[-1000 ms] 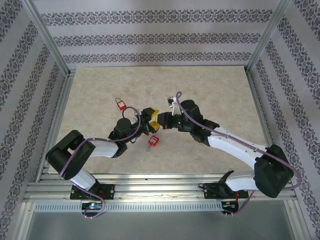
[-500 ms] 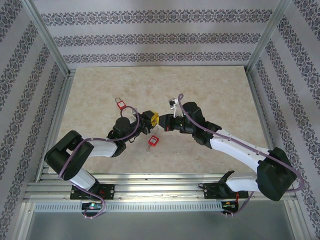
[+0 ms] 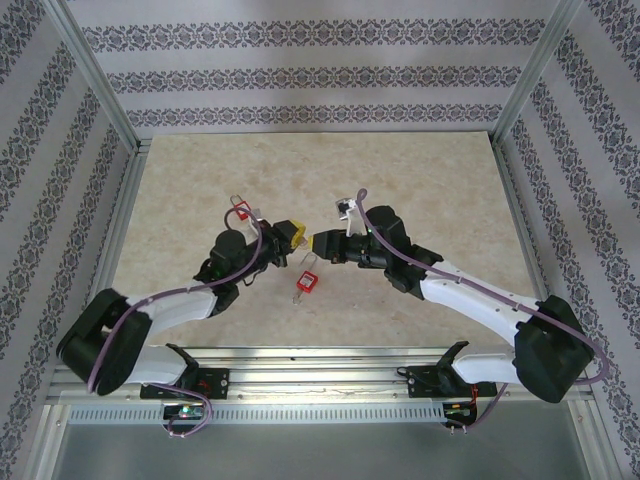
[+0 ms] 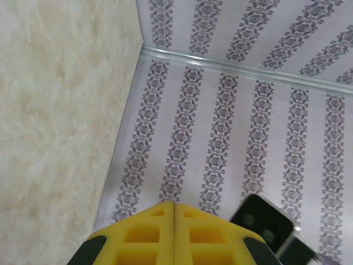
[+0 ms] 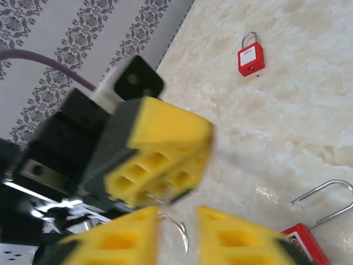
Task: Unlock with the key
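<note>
The left gripper (image 4: 175,208) has its yellow fingers pressed together, tip to tip with the right gripper (image 5: 176,218), whose fingers stand apart. A thin metal ring (image 5: 183,237), blurred, shows between them. A red padlock (image 3: 306,283) lies on the table (image 3: 450,170) just nearer, and a second padlock (image 3: 241,207) lies farther left.

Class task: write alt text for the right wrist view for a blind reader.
The right gripper, yellow fingers apart, faces the left gripper, its yellow fingers shut, above a marbled table. The far red padlock lies upper right; the near red padlock sits at the bottom right edge.
</note>
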